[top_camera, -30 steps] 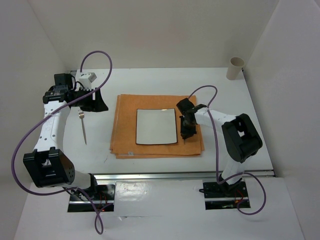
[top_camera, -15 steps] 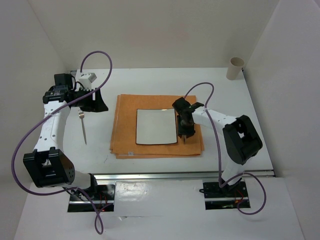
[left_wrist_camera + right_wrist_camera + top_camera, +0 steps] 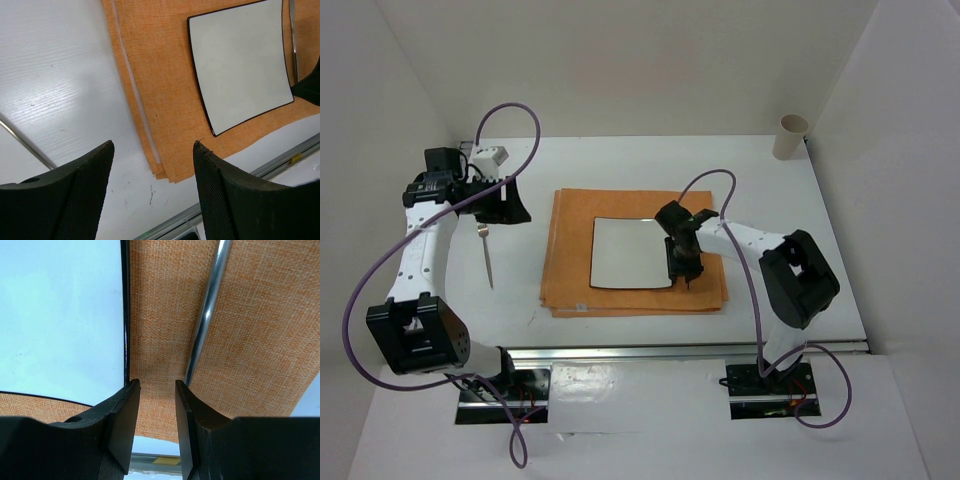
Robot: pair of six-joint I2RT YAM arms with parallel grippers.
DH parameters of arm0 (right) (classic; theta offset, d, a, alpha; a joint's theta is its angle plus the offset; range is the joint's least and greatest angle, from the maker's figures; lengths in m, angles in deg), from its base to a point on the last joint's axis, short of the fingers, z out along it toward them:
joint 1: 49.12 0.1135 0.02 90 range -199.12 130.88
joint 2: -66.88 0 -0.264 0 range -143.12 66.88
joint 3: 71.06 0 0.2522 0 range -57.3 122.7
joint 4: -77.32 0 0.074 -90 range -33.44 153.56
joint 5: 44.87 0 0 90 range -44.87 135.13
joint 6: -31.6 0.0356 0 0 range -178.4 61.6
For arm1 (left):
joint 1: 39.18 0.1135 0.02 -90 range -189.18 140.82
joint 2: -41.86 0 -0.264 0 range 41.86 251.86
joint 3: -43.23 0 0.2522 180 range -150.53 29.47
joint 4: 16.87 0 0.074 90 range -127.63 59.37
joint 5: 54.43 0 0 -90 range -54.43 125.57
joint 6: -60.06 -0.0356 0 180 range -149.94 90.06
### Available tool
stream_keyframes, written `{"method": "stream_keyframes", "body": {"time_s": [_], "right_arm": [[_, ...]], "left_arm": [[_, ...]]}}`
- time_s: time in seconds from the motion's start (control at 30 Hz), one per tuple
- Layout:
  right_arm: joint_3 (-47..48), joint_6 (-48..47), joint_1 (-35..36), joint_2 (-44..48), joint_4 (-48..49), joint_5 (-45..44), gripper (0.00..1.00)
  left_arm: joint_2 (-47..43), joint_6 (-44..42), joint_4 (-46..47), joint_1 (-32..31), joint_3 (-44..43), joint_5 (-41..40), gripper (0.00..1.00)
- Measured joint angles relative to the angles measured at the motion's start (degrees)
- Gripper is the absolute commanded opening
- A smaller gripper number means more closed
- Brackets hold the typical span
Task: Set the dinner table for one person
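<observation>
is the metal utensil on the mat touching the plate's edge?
Apart. The right wrist view shows a clear strip of orange placemat between the plate rim and the utensil.

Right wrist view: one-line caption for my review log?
Right gripper, slightly open, over the orange placemat between the white plate and a metal utensil handle.
</observation>
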State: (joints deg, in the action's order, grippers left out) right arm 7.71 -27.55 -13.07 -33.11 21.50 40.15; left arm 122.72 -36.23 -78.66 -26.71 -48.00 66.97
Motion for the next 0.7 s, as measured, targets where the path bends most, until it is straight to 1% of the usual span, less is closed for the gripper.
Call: {"method": "stream_keyframes", "body": {"time_s": [0.43,0.5,0.57,0.7], "right_arm": [[0.1,0.6,0.5,-0.7,-0.2,-1.1,0.42],[0.7,0.8,0.6,-0.6,-1.2,-2.3,0.42],[2.3,0.9,0.7,-0.2,-2.8,-4.0,0.46],[7.6,1.0,0.7,2.6,-5.7,-7.7,0.48]], "left_arm": [[0.8,-0.7,-0.4,1.6,0.0,-2.5,0.70],[0.8,-0.8,-0.2,1.5,0.0,-5.2,0.70],[0.9,-0.8,0.4,1.6,0.0,-9.7,0.70],[2.4,-1.6,3.5,1.6,1.9,-21.2,0.70]]}}
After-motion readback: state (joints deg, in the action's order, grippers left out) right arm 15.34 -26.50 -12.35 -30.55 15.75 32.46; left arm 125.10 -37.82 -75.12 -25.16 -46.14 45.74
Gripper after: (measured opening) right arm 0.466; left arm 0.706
